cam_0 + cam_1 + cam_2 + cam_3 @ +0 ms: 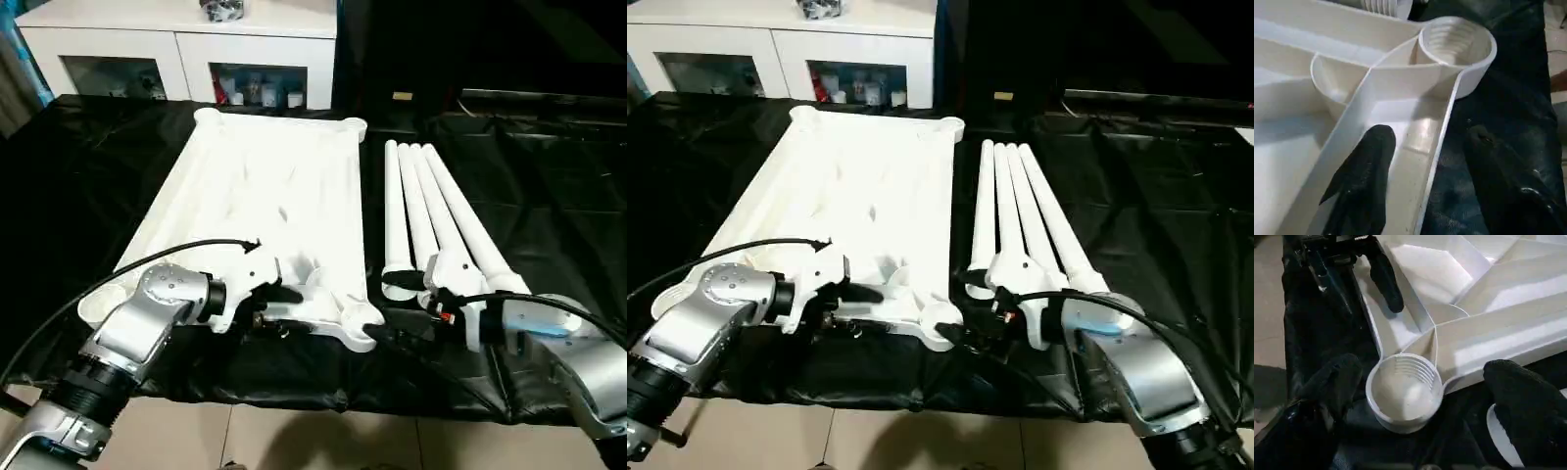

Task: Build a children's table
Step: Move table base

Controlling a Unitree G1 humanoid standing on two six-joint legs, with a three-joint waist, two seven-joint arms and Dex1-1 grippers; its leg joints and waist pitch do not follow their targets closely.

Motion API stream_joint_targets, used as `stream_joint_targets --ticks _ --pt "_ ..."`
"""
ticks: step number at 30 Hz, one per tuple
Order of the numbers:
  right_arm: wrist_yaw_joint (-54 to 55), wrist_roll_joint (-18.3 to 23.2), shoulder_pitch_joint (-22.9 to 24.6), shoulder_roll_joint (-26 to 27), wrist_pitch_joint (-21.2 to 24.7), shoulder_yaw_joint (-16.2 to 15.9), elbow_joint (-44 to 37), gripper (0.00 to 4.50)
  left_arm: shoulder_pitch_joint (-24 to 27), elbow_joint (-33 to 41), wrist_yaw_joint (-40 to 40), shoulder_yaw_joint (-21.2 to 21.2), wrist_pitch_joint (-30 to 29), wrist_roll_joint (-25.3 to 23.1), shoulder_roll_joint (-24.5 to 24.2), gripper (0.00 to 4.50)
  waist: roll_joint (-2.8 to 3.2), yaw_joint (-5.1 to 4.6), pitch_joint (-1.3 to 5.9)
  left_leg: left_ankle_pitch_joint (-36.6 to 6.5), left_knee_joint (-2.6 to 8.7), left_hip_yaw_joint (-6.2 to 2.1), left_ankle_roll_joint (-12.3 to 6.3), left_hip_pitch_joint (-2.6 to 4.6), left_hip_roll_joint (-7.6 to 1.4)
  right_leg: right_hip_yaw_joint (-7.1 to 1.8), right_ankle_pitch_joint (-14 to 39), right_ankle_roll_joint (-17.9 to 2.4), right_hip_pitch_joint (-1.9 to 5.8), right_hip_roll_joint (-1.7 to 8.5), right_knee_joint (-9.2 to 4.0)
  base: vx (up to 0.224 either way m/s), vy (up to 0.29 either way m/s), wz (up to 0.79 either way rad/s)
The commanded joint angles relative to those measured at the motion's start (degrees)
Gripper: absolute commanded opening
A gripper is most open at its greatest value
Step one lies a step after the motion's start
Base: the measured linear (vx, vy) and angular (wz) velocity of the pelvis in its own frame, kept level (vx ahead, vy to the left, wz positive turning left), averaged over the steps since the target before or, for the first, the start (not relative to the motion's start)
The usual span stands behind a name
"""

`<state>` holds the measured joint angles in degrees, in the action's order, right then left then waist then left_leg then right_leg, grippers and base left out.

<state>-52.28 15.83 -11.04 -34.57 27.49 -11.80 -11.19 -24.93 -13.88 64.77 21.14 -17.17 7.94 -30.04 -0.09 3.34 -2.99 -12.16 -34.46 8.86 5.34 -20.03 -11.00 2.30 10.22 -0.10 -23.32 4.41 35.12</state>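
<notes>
Black jaws (1415,382) — ribbed white tabletop (265,186)

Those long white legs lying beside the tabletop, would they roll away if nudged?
Probably. The legs are smooth round tubes lying loose on black sheeting, so a sideways nudge should roll them. They look like hollow plastic, so likely light and stiff. The wider collar ends might curve their roll.

The white tabletop (265,211) lies upside down (ribbed underside up) on the black-covered bench (118,166), its threaded round corner socket (1404,391) empty. Four white legs (431,211) lie side by side just right of it, fanning slightly.
</notes>
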Motion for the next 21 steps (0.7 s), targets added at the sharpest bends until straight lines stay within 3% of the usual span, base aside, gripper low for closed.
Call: stream_joint_targets --ticks 1,5,21 --pt "-0.7 -0.1 0.2 -0.8 0.9 -0.6 -1.9 4.50 -0.9 -0.6 -0.1 0.8 -0.3 -1.1 0.2 2.15 0.36 0.12 3.51 -9.9 4.30 0.24 -1.19 -0.27 -1.28 -2.05 11.4 -11.7 3.30 2.46 -3.96 0.000 0.000 0.00" --pt "-0.8 -0.1 -0.3 -1.1 1.3 -1.3 -2.4 4.50 -1.1 -1.9 -0.7 1.3 0.7 -2.4 0.3 1.83 0.24 0.14 3.53 -8.7 4.23 0.28 -1.69 -0.36 -1.25 -2.02 9.3 -12.4 3.44 2.44 -3.81 0.000 0.000 0.00" --pt "-1.6 -0.3 -1.0 -1.0 1.6 -1.8 -2.0 4.50 -1.4 -4.1 -2.8 0.8 -1.1 -4.8 0.8 0.60 0.33 0.10 3.31 -11.5 4.52 0.12 -0.97 -0.39 -1.25 -1.99 17.4 -9.8 3.15 2.62 -4.59 0.000 0.000 0.00"
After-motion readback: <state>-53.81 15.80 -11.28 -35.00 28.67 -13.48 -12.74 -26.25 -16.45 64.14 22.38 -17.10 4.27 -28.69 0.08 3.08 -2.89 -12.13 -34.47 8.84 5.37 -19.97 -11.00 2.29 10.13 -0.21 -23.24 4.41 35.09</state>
